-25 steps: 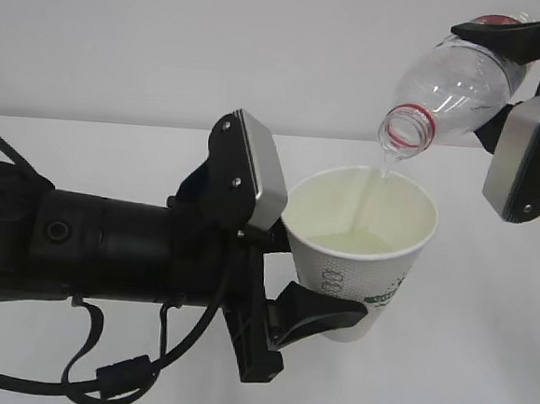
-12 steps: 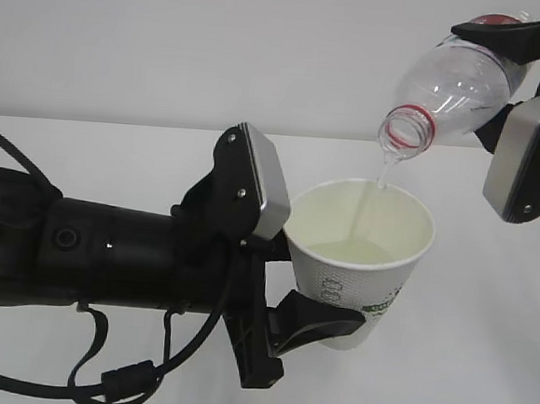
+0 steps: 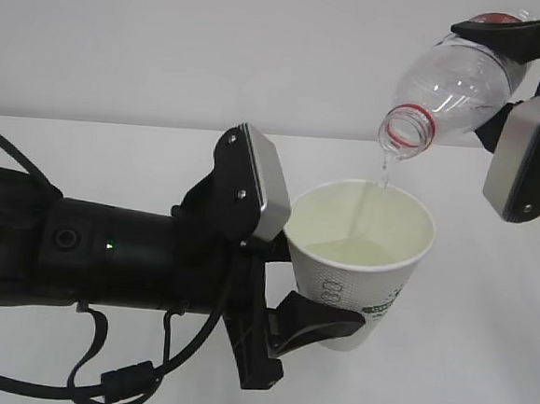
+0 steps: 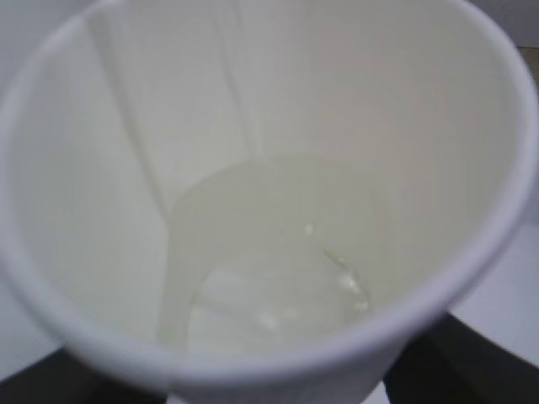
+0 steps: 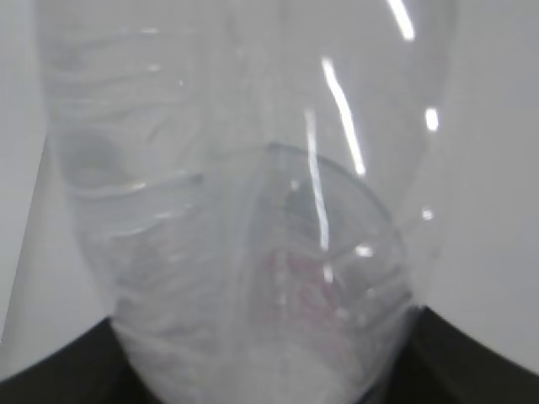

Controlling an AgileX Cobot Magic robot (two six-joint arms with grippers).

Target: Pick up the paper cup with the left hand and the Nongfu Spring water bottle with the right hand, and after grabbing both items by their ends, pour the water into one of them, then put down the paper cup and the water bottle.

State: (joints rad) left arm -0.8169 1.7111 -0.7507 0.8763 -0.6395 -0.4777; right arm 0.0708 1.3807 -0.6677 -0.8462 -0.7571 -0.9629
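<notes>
White paper cup (image 3: 359,256) holds pale water (image 4: 269,286).

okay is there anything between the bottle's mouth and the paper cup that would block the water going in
Nothing visible does. The Nongfu Spring water bottle tilts neck-down above the paper cup, and a thin stream of water falls through open air straight into the cup's open top.

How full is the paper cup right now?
Partly filled, well below the rim. The paper cup shows water pooled low inside, cream wall bare above it.
</notes>
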